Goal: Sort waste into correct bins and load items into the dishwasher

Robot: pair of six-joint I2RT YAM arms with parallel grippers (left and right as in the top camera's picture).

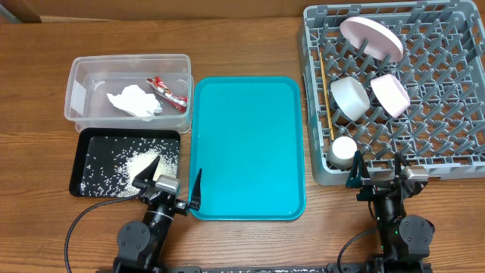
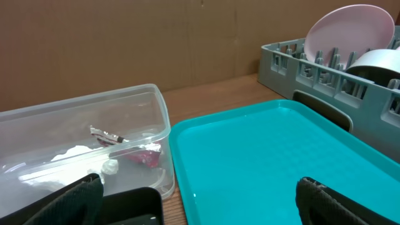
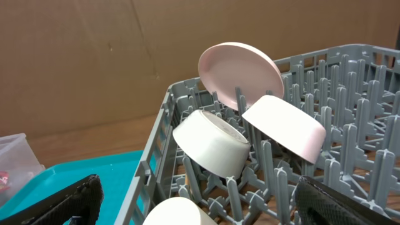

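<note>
The grey dish rack at the right holds the large plate, the whitish bowl, the pink bowl, the white cup and the chopsticks along its left side. The clear tub holds the red wrapper and white tissue. The black tray holds rice grains. My left gripper is open and empty at the front, between the black tray and the teal tray. My right gripper is open and empty at the rack's front edge.
A flat teal serving tray lies bare between the bins and the rack. A cardboard wall stands behind the table in the wrist views. Both arm bases sit at the table's front edge.
</note>
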